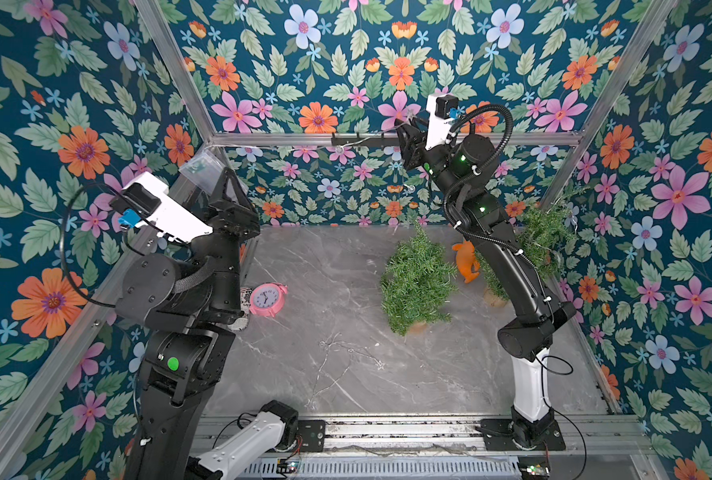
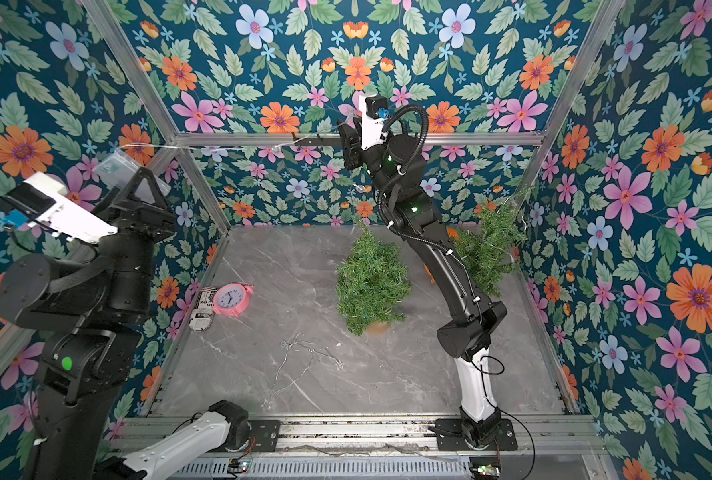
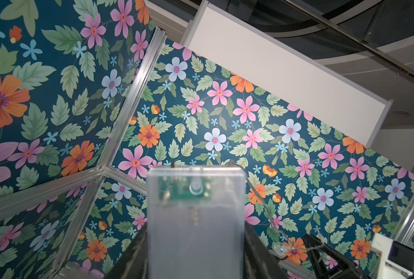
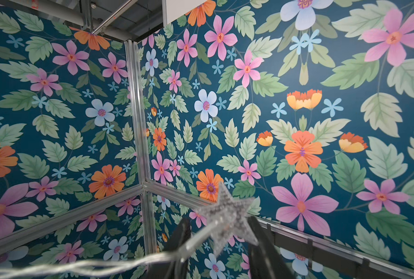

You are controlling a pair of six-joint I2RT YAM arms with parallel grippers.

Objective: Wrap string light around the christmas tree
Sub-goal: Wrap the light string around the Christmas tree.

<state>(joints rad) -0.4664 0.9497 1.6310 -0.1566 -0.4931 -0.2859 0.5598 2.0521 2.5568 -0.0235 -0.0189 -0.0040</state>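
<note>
In both top views the left claw [image 1: 217, 176] is raised by the left back corner, pinching a clear battery box [image 1: 198, 166]. From it the string light [image 2: 221, 148] runs level along the back rail [image 1: 512, 138] to the right claw [image 1: 406, 133], also raised. The christmas tree [image 1: 416, 282] stands on the tabletop [image 1: 304, 257] well below that claw, so the right arm is the nearer one. Some loose wire [image 1: 337, 361] lies in front of the tree. The pink clock [image 1: 266, 298] has numerals too small to read.

Left wrist view: the box fills the gap between the dark fingers [image 3: 133, 253], with no readable label.

Right wrist view: a silver star [image 4: 227, 215] on the wire sits between fingers [image 4: 181, 234] that stand spread. It seems to rest there rather than be pinched.
</note>
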